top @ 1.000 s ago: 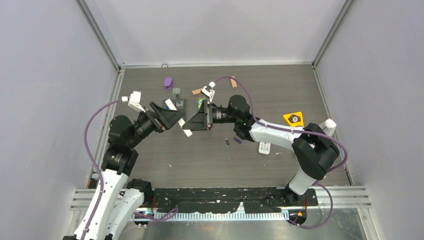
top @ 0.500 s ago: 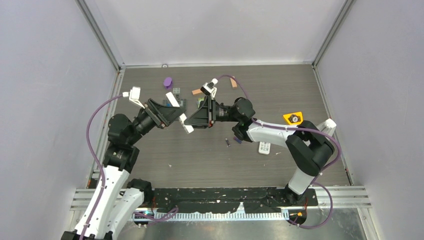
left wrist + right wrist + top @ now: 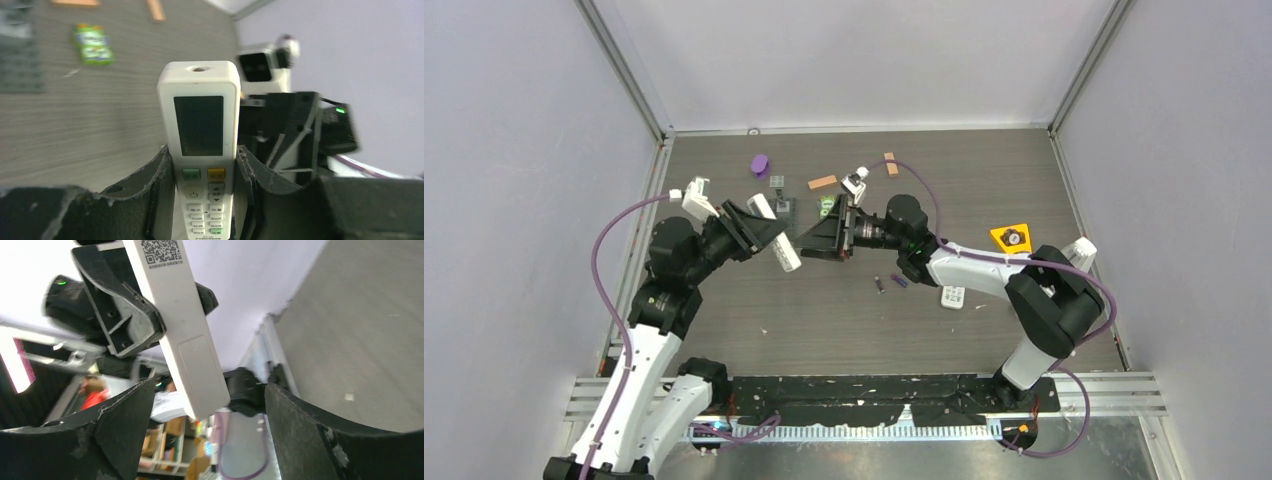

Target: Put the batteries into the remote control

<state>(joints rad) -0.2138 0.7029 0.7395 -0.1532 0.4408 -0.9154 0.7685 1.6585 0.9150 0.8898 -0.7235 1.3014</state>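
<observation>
The remote control (image 3: 781, 244), clamped in the left gripper (image 3: 771, 233), blocks the mid-table gap in front of the right gripper (image 3: 814, 238), whose jaws stand spread. 1 dark battery (image 3: 881, 286), 1 purple battery (image 3: 899, 281) and a small white remote (image 3: 953, 296) obstruct the surface under the right arm (image 3: 969, 266). Bare tabletop (image 3: 824, 325) toward the near edge permits passage.

We see a QR code (image 3: 161, 250) on the back of the white remote (image 3: 185, 340); the tiny print line under it is unreadable. On its front, one button carries a power symbol (image 3: 193, 195), and the other button labels are blurred. The print on the green packet (image 3: 93, 39) is illegible.
</observation>
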